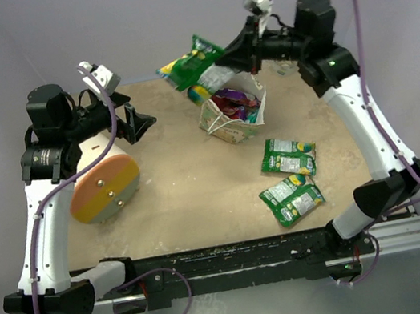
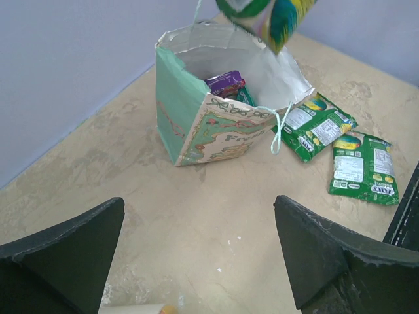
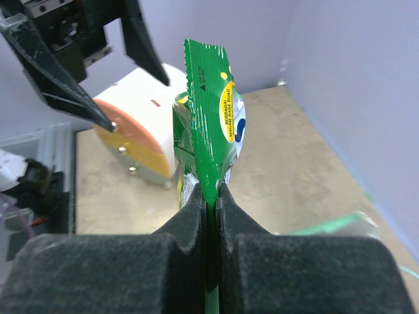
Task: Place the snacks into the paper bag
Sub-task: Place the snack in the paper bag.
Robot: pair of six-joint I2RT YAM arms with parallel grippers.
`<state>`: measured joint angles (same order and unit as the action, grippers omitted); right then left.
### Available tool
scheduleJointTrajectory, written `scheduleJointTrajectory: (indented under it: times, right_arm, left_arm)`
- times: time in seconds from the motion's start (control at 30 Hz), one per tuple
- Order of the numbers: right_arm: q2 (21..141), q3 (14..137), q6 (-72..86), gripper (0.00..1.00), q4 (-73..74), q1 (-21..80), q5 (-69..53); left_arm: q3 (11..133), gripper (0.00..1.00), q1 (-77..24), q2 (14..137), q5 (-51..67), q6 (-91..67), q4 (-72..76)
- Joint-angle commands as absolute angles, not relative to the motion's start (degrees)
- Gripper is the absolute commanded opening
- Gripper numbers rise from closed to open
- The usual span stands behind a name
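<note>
The paper bag stands open at the back middle, cream with mint-green sides; purple and teal packets lie inside it. My right gripper is shut on green snack packets and holds them in the air just above and left of the bag's mouth; they stand edge-on between its jaws. Two green packets lie on the table right of the bag. My left gripper is open and empty, left of the bag.
A big cream cylindrical object with an orange end lies at the left, under my left arm, and shows in the right wrist view. Grey walls close the back and sides. A black rail runs along the near edge.
</note>
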<state>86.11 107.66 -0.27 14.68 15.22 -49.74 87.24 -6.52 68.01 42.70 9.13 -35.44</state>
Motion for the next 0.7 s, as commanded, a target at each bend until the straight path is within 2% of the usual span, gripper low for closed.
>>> scheduleJointTrajectory:
  times: [0.0,0.2,0.67]
  right_arm:
    - [81.77,108.18,-10.62,0.00,19.20,13.80,-39.07]
    - [80.50,105.26,-24.19,0.00,21.81,13.86,-21.34]
    - [84.71,100.00,-35.23,0.00,19.43,21.23,-6.73]
  left_arm:
    - [87.23,0.99,-5.46,67.23,45.15,10.77,-35.31]
    - [86.70,0.99,-5.20,67.57,45.51,12.26,-35.69]
    - [84.95,0.99,-3.56,67.79,48.38,10.21,-33.69]
